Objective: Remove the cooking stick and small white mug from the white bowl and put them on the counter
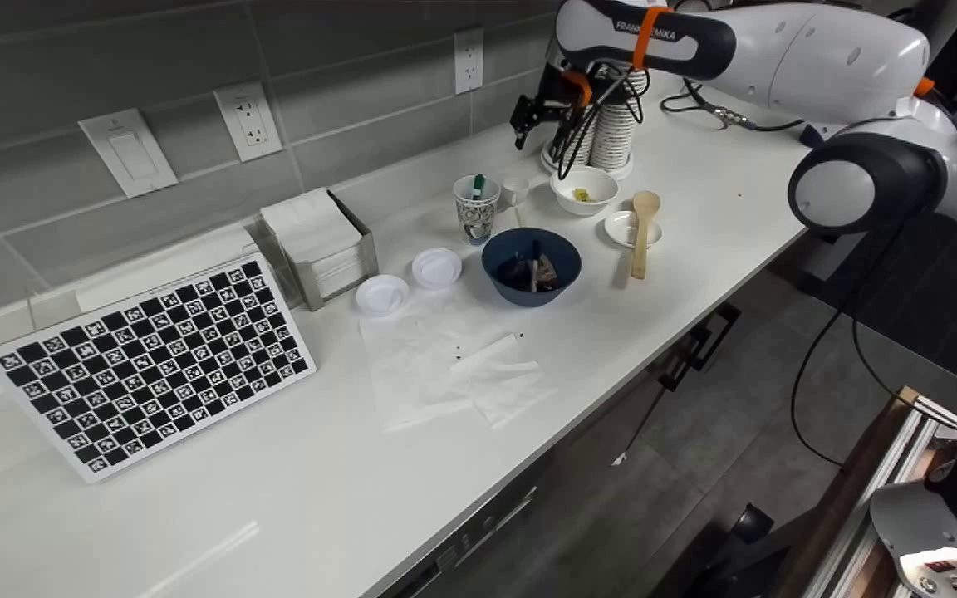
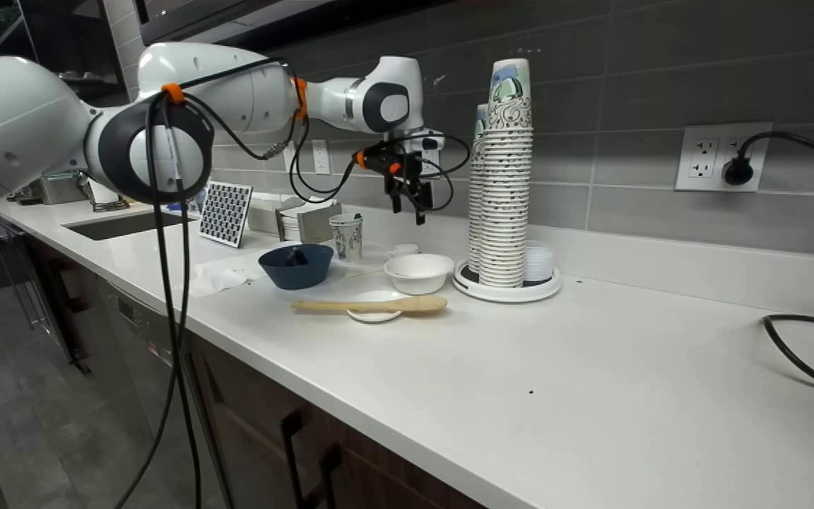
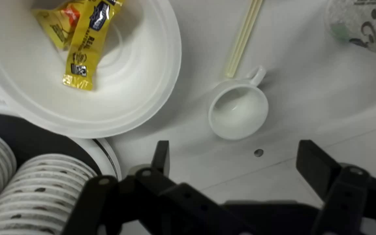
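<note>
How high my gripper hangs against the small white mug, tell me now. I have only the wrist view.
Observer: In an exterior view, the gripper hangs higher than the small white mug, its tips clear above the rim.
Operator: Now tell me how tall the stacked paper cups beside the white bowl stand.
Observer: The taller stack rises well past the level of the gripper's tips.
Operator: Name the bowl my picture lacks, and place it.
Observer: A dark blue bowl stands on the counter near the lone printed paper cup, in both exterior views.
</note>
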Controlling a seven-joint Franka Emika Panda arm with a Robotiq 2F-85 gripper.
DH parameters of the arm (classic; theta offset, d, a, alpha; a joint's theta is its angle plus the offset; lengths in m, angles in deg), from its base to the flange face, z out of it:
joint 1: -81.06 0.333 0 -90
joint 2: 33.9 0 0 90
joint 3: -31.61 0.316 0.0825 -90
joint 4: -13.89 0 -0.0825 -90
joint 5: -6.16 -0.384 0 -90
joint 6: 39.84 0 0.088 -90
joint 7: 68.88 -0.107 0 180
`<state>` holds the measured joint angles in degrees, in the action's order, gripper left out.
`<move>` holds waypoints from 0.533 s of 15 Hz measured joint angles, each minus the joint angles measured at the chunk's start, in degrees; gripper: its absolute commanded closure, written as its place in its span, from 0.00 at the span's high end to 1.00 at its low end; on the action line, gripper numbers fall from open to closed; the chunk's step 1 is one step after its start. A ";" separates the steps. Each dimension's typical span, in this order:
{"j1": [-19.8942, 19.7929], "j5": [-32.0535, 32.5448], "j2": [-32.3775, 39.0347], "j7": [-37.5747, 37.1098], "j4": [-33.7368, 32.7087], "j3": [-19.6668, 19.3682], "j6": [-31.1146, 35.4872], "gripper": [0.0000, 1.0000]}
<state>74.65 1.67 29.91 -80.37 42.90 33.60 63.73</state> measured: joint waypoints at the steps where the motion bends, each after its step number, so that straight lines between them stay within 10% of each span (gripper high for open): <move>1: -0.36 -0.07 -0.51 3.01 0.00 0.83 0.00 1.00; 8: -1.76 -1.19 -1.49 17.13 0.01 5.75 0.23 1.00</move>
<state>72.89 0.47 28.42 -63.24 42.91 39.35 63.95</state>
